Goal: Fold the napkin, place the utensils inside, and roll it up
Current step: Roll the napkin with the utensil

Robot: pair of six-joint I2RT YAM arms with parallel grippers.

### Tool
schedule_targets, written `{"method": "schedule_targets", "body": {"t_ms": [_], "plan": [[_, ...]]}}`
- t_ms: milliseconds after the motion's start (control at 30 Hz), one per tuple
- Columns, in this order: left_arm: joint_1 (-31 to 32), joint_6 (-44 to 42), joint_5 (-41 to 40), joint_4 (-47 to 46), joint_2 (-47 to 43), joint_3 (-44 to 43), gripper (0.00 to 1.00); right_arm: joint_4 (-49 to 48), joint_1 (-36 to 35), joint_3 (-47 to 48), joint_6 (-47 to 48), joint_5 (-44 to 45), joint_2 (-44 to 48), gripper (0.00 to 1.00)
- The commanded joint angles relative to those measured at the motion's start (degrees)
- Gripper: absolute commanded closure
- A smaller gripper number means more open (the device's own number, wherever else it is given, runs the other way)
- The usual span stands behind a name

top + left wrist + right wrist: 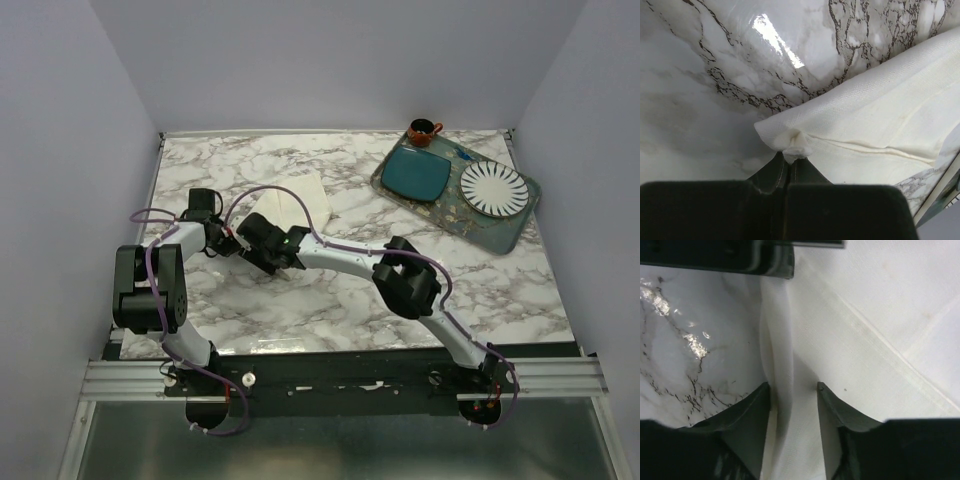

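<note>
Our left end effector (790, 161) pinches a corner of the napkin (880, 110). Our right end effector (793, 390) is spread over its edge. It looks soft and floppy, so corners hold best.

Top cam sits high at the near edge, looking down on the whole worktop (330, 300); both wrist cams look down close-up, and all three share the napkin (300, 195) edge.
</note>
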State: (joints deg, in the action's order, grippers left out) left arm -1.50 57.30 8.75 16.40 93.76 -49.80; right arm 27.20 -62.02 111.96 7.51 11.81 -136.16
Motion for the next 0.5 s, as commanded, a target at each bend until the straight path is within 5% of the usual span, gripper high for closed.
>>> {"method": "schedule_targets", "body": {"t_ms": [0,167,267,300,467], "plan": [[-0.5,-0.6,1.6,1.6,-0.2,0.8,1.00,-1.2,0.4,-0.9,0.1,3.7,-2.7,0.56],[-0.8,-2.4,2.0,0.1,-0.8,1.1,1.00,-1.1,1.3,-1.1,-0.2,-3.4,-1.6,0.84],[-0.7,-6.1,1.0,-0.4,-1.8,0.6,0.81,-0.7,3.7,-1.3,-3.5,-16.3,0.3,0.98],[-0.8,-6.6,0.5,-0.4,-2.5,0.8,0.69,0.3,5.6,-1.0,-4.4,-20.0,0.4,1.00],[-0.6,-10.6,-0.1,-1.4,-7.7,1.9,0.48,2.2,9.5,2.4,-9.2,-37.6,-2.4,0.99]]}}
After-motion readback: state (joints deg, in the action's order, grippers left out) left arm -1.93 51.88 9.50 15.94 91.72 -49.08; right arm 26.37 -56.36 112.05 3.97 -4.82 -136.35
